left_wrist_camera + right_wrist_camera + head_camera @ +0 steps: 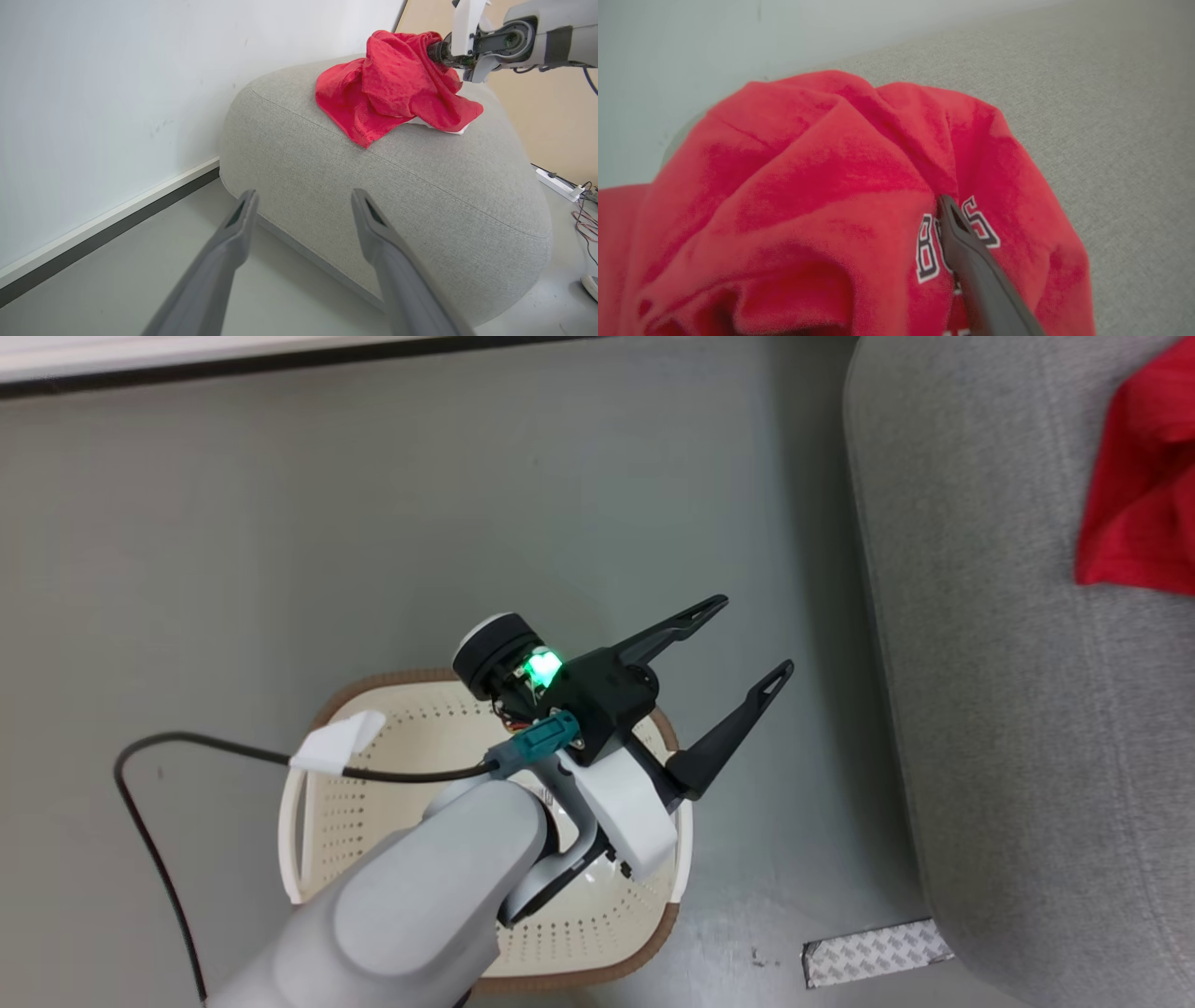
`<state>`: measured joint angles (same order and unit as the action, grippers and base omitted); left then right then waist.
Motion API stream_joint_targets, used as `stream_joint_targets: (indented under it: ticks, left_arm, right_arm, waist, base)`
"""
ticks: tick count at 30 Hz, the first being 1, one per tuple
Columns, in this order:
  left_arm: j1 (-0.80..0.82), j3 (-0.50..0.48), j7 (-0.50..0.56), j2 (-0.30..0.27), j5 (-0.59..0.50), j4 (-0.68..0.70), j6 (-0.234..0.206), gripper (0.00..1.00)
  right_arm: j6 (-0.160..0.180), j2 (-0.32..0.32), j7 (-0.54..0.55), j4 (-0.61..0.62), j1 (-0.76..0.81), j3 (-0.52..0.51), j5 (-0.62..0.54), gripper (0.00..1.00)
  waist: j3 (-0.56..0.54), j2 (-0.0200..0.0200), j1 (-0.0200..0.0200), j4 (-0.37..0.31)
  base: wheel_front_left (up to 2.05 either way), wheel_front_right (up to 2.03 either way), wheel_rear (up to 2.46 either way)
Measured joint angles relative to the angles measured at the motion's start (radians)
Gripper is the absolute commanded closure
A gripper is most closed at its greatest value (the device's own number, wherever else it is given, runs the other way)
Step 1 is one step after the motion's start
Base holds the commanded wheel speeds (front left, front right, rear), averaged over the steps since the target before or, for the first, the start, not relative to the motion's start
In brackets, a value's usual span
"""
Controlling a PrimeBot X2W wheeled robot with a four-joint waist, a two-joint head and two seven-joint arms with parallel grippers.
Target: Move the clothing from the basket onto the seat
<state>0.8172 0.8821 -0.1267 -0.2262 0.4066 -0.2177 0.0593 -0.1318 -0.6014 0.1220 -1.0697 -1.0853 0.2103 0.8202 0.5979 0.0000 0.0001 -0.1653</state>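
Basket [317,821] sat on floor [373,523], left of seat [1027,756], strip of floor between them. I had left claw [752,635] above basket's seat-side rim, fingers reaching past rim toward seat. Clothing [1139,495] lay heaped on top of seat, toward wall [93,93] end. Wall ran behind basket and seat. Tape strip [878,952] lay on floor just beside seat's near edge. Power strip [558,184] lay on floor past seat's far side.

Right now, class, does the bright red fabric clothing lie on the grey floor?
No, the clothing is heaped on the light grey fabric seat.
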Motion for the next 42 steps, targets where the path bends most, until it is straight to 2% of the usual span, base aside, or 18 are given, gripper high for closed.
stream_joint_targets:
  ticks: [6,13,19,23,32,38,42]
  left_arm:
    - [-0.030,0.001,-0.017,-0.002,0.028,-0.031,-0.008,0.00]
    - [-0.099,-0.003,-0.039,-0.007,0.062,-0.062,-0.022,0.00]
    - [-0.160,-0.013,-0.060,-0.012,0.096,-0.070,-0.044,0.00]
    - [-0.196,-0.031,-0.077,-0.016,0.116,-0.072,-0.061,0.00]
    - [-0.273,-0.073,-0.104,-0.038,0.153,-0.073,-0.106,0.00]
    - [-0.316,-0.101,-0.112,-0.067,0.172,-0.066,-0.133,0.00]
    - [-0.343,-0.130,-0.118,-0.086,0.184,-0.068,-0.156,0.00]
  right_arm:
    - [0.000,0.006,0.084,0.028,0.027,0.081,0.011,0.00]
    - [0.000,-0.033,0.197,0.070,0.067,0.168,0.035,0.00]
    - [0.000,-0.068,0.229,0.193,0.091,0.239,0.057,0.00]
    - [0.000,-0.102,0.177,0.307,0.120,0.300,0.032,0.00]
    - [0.000,-0.088,0.092,0.569,0.217,0.361,0.088,0.00]
    - [0.000,-0.081,0.010,0.711,0.309,0.365,0.095,0.00]
    - [0.000,-0.053,-0.057,0.770,0.379,0.353,0.071,0.00]
  waist:
    - [-0.071,0.0000,-0.0001,-0.023]
    - [-0.194,0.0000,-0.0003,-0.055]
    - [-0.307,0.0000,-0.0004,-0.081]
    - [-0.378,0.0000,-0.0005,-0.090]
    - [-0.532,0.0000,-0.0005,-0.074]
    - [-0.587,0.0000,-0.0004,-0.020]
    - [-0.608,0.0000,-0.0004,0.023]
  base:
    - [0.00,0.00,0.00]
    - [0.00,0.00,0.00]
    - [0.00,0.00,0.00]
    - [0.00,0.00,0.00]
    - [0.00,0.00,0.00]
    - [0.00,0.00,0.00]
    - [0.00,0.00,0.00]
